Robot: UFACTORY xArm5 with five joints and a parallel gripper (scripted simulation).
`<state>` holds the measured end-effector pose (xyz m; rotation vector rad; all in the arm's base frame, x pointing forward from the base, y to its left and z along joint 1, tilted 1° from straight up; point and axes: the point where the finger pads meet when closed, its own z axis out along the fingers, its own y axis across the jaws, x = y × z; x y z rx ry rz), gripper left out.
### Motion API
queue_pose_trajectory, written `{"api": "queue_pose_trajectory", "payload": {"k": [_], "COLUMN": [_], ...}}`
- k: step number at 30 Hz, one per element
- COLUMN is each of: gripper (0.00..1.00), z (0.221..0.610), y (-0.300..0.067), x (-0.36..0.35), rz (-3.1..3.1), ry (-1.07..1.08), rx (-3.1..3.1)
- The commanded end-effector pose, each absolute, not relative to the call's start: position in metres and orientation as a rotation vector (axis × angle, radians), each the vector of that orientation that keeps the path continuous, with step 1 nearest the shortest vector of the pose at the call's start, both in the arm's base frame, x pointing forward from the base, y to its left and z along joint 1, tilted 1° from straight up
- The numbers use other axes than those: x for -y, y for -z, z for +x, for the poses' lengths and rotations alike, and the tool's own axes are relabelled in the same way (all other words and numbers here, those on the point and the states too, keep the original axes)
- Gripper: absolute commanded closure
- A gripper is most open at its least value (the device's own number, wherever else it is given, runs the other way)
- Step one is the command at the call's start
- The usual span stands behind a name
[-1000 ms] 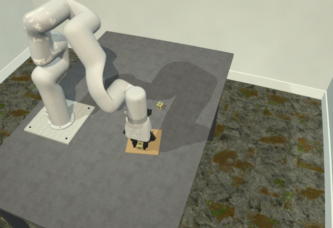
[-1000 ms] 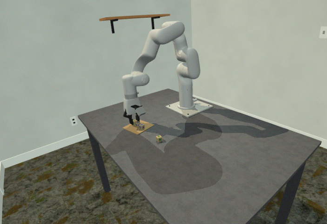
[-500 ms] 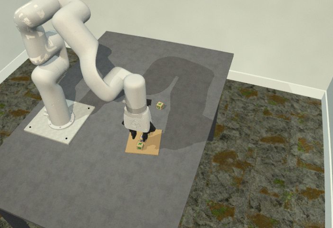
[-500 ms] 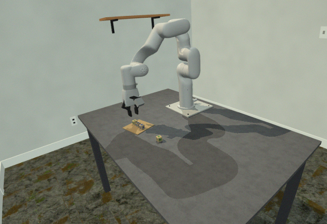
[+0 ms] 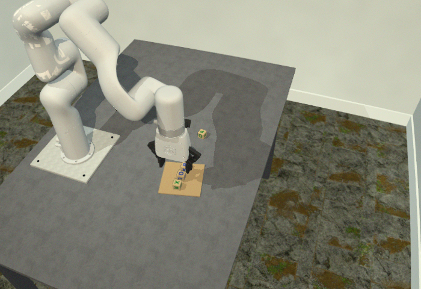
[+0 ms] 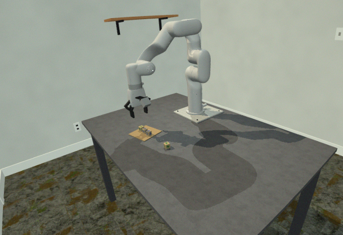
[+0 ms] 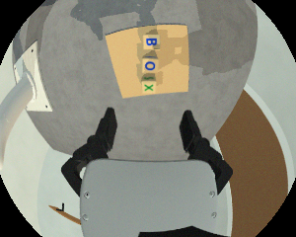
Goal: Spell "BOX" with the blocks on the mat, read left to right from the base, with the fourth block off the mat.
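The tan mat [image 5: 194, 188] [image 6: 137, 135] [image 7: 124, 64] lies flat on the table. On it, in a nearly straight row with small gaps, stand the B block [image 5: 183, 165] [image 6: 149, 133] [image 7: 151, 41], the O block [image 5: 181, 174] [image 7: 149, 65] and the X block [image 5: 177, 183] [image 6: 141, 128] [image 7: 148, 88]. Seen from the base, their top letters read BOX, upright. The fourth block [image 5: 201, 133] [image 6: 166, 145], with green letters, lies off the mat. My gripper [image 5: 174, 168] [image 6: 139, 114] [image 7: 149, 117] is open and empty, above the blocks. In the top view a finger partly hides the B block.
The robot's base plate [image 5: 42, 167] [image 6: 187, 116] [image 7: 42, 94] is on the table [image 5: 115, 221] [image 6: 282, 154], on the base side of the mat. A wall shelf [image 6: 141, 17] hangs behind the arm. The arm casts shadows over part of the mat and the table.
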<state>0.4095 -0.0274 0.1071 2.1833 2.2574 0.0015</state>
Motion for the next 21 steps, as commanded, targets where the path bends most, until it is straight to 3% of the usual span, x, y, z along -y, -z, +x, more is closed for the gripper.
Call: {"api": "queue_pose_trajectory", "payload": {"k": [1, 21], "gripper": [0.00, 0.00], "z": [0.4108, 0.4107], "y": [-0.1093, -0.1140], "x": [0.0275, 0.0275], "rz": [2.181, 2.181], "ry": [-0.005, -0.005], "rx": [-2.255, -2.255]}}
